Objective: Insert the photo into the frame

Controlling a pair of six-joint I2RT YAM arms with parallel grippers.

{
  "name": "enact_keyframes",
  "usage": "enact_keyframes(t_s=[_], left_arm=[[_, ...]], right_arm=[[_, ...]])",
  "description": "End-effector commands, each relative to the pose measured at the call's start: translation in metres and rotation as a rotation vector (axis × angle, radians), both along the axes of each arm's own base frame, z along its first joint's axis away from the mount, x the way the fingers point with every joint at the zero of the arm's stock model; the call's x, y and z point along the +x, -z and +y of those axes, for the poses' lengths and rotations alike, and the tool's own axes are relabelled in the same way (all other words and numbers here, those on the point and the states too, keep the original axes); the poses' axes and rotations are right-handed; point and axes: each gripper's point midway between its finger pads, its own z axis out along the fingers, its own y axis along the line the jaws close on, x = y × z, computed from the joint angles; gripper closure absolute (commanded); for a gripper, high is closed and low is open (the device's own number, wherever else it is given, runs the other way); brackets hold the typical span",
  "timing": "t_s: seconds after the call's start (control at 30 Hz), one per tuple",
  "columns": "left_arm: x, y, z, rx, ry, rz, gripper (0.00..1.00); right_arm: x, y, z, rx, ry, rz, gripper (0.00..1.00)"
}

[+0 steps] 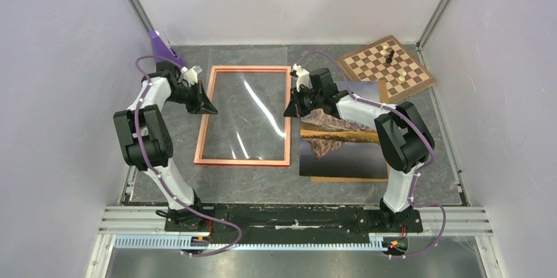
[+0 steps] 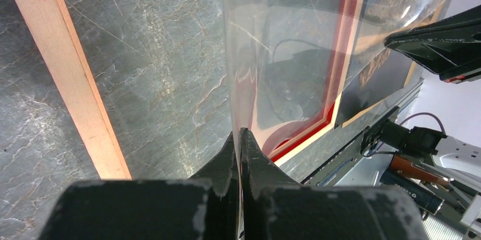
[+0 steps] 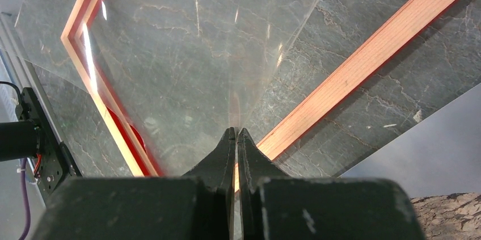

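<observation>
A: End effectors?
B: 2: left end effector (image 1: 213, 110) and right end effector (image 1: 288, 113), both pinching the clear sheet (image 1: 249, 117) over the frame (image 1: 243, 162).
A: And the photo (image 1: 341, 153)?
B: Lying just right of the frame, beneath the right arm.

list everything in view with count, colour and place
frame: 1, orange-red, table centre
clear sheet: 1, transparent, over frame
photo: 1, mountain print, right of frame
backing board: 1, brown, under photo
chessboard: 1, brown-cream, far right
chess pieces: few, black and white, on chessboard
purple object: 1, far left
table: 1, grey marble
left gripper: 1, black, shut on clear sheet
right gripper: 1, black, shut on clear sheet
</observation>
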Motion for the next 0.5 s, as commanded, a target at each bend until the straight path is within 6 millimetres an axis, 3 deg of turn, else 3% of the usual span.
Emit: enact_keyframes(t_s=[0.0,0.47], left_arm=[[0.010,0.011,0.017,0.107,0.030,-0.045,0.97],[0.010,0.028,0.022,0.173,0.036,-0.053,0.98]], right_arm=[[0.013,-0.013,-0.007,-0.024,0.018,-0.087,1.00],[0.013,-0.012,-0.008,-0.029,0.020,-0.089,1.00]])
